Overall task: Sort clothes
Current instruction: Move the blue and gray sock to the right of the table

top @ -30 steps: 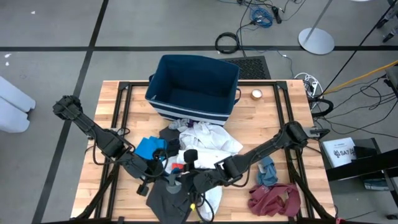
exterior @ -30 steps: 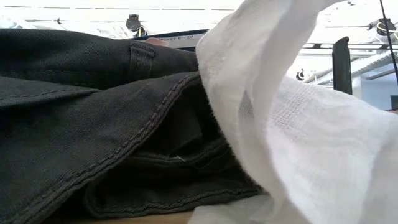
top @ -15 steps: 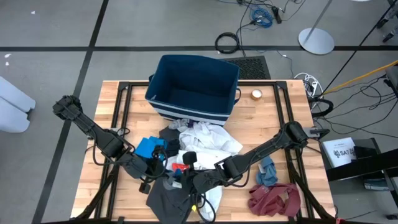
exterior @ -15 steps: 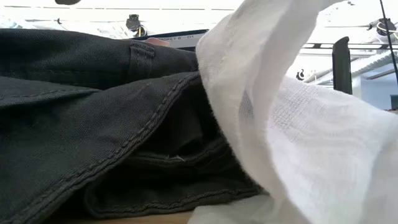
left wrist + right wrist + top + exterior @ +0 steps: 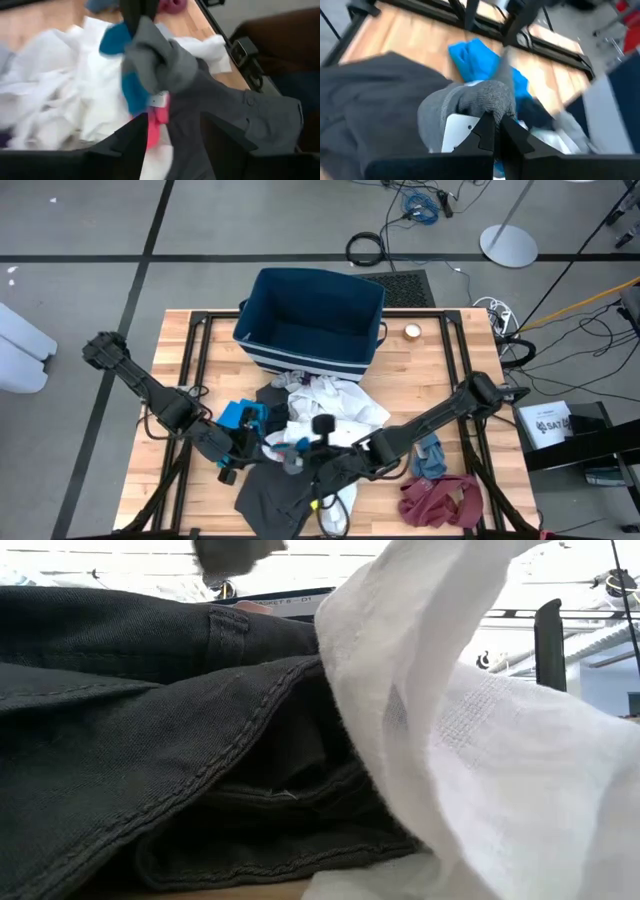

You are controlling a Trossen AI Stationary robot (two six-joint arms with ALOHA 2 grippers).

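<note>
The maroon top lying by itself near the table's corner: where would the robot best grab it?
Probably from straight above, pinching one of the raised folds near the middle of the maroon top. It lies crumpled and apart from the pile, so the folds give the hand something to close on.

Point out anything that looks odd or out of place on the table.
A white garment and a dark one are bunched against the bin rather than inside it. The right end effector grips a grey sock with a tag attached.
</note>
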